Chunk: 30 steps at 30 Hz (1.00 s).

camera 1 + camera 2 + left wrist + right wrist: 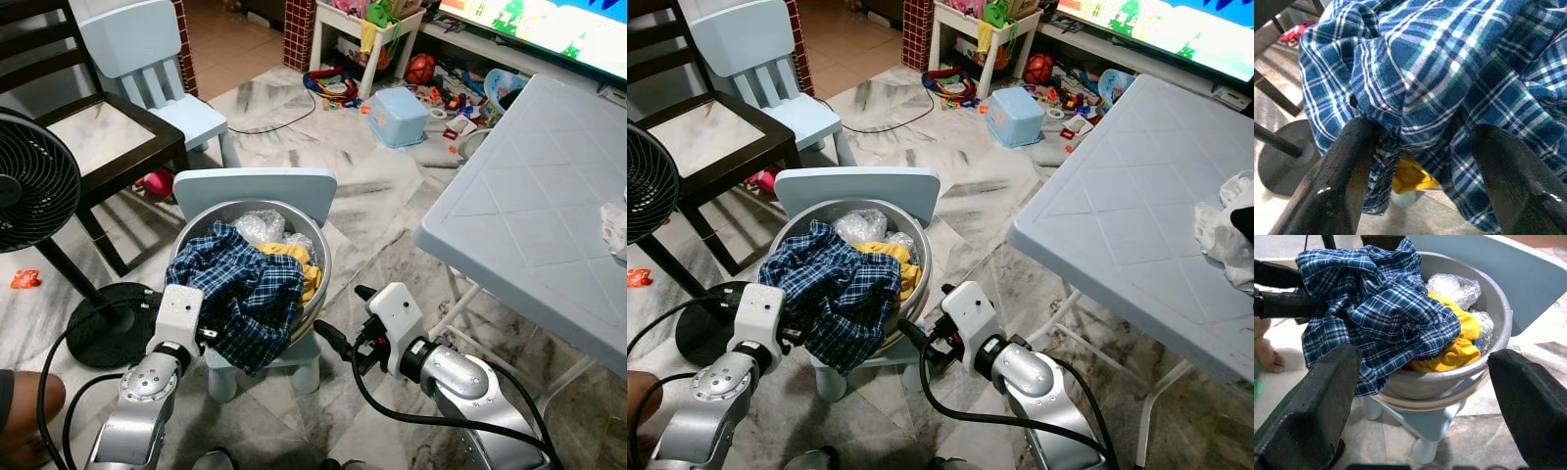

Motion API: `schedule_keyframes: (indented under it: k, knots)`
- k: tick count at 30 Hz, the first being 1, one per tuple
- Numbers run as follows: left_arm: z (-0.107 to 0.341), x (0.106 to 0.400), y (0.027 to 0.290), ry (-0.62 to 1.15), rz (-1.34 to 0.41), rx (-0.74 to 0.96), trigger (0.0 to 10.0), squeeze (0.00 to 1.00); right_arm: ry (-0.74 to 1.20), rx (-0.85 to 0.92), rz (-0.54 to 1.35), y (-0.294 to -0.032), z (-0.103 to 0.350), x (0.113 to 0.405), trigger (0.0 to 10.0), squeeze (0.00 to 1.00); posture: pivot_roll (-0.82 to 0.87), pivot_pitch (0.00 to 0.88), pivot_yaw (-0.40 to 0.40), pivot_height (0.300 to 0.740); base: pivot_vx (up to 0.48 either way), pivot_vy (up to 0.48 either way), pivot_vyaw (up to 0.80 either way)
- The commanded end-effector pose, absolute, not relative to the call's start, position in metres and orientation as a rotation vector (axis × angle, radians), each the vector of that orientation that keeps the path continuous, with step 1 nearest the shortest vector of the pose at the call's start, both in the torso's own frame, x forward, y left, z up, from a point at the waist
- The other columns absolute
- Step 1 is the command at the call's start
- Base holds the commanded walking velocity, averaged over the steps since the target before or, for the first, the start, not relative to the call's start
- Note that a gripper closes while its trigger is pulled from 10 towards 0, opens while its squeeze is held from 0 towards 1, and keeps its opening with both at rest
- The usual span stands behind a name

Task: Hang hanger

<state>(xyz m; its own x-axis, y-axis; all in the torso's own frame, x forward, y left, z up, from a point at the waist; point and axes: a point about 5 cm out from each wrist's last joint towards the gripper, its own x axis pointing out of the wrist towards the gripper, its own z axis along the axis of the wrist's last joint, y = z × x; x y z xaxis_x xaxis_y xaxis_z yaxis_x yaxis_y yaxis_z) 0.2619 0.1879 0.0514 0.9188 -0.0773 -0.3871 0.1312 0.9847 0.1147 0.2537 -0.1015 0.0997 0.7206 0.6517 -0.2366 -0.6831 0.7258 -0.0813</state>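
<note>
Reaching at the plaid shirt (245,294) draped over the basin (318,257), left gripper (1420,161) jaws gape around a fold; right gripper (1425,396) hovers open, right of it.

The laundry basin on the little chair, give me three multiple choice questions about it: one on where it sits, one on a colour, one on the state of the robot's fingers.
1. Where does the basin sit?
A. On the seat of a small pale blue chair
B. On the big table
C. On the floor by the fan

2. What colour is the garment under the plaid shirt?
A. Red
B. Yellow
C. White

3. How are the fingers of the left gripper?
A. Shut on a hanger
B. Open, spread at the plaid shirt
C. Shut on the basin rim

Answers:
1 A, the basin rests on the small chair, whose backrest rises behind it.
2 B, a yellow cloth lies beneath the shirt in the basin.
3 B, the left wrist view has both fingers wide apart with plaid fabric between them.
</note>
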Motion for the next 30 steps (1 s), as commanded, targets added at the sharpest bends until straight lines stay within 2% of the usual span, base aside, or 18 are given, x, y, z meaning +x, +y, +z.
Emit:
schedule_keyframes:
  k: [1,30]
  knots:
    - [0.0486,0.2597,0.1897,0.399,-0.101,0.126,0.0,0.0,0.186,-0.174,0.726,-0.1062,0.1036,0.2548,10.0,0.0,0.08,0.154,-0.091,0.74,0.0,0.0,0.0]
    - [0.0512,0.2642,0.1941,0.385,-0.118,0.152,0.0,0.0,0.189,-0.199,0.734,-0.1014,0.0984,0.2509,10.0,0.0,0.08,0.15,-0.079,0.74,0.0,0.0,0.0]
